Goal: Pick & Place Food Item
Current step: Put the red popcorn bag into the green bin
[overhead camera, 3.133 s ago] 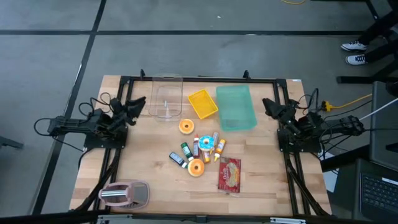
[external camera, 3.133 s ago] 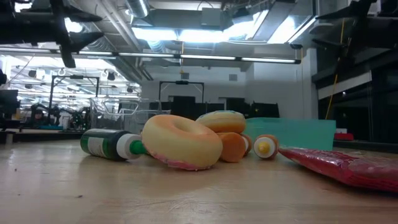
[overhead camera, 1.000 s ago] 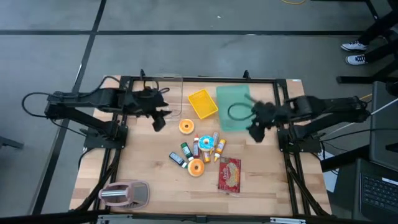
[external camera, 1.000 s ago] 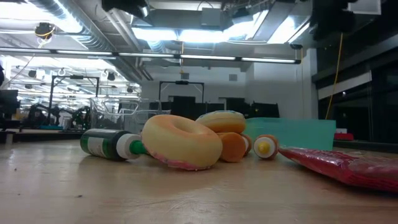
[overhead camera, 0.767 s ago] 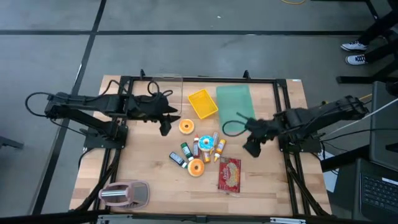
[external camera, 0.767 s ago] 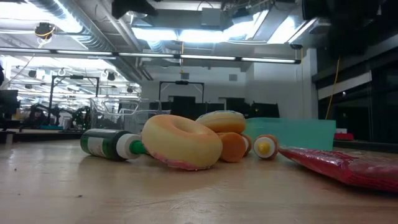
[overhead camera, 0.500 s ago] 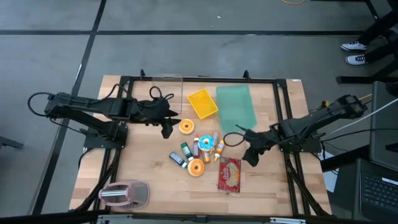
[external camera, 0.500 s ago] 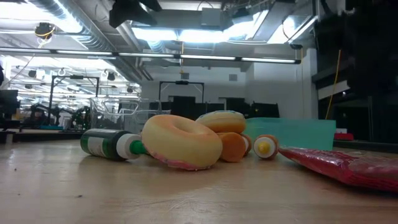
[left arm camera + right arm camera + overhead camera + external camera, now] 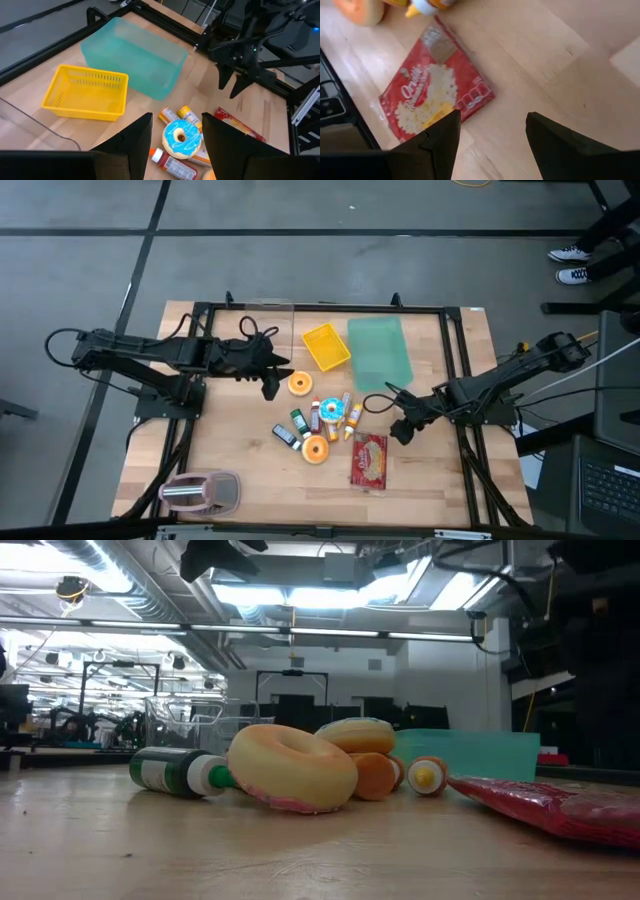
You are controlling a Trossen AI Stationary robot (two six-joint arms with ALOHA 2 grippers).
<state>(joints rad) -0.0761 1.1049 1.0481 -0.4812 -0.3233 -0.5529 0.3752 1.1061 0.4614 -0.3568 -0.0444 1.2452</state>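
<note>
Your right hand (image 9: 401, 430) is spread wide, empty, just beside the red popcorn packet (image 9: 369, 459) lying flat on the tabletop (image 9: 240, 440). Flat packet: your fingers may skid off or shove it into the donut pile (image 9: 320, 420). Left hand (image 9: 270, 385) is parted, empty, near the orange donut (image 9: 299, 383).

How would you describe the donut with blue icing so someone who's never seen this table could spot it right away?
Start at the teal bin at the far edge of the wooden table, then drop to the cluster of small bottles and snacks nearer the middle. The blue donut rests raised in the heart of that cluster, bottles under it. The other two donuts are orange; this one alone has bright blue icing.
</note>
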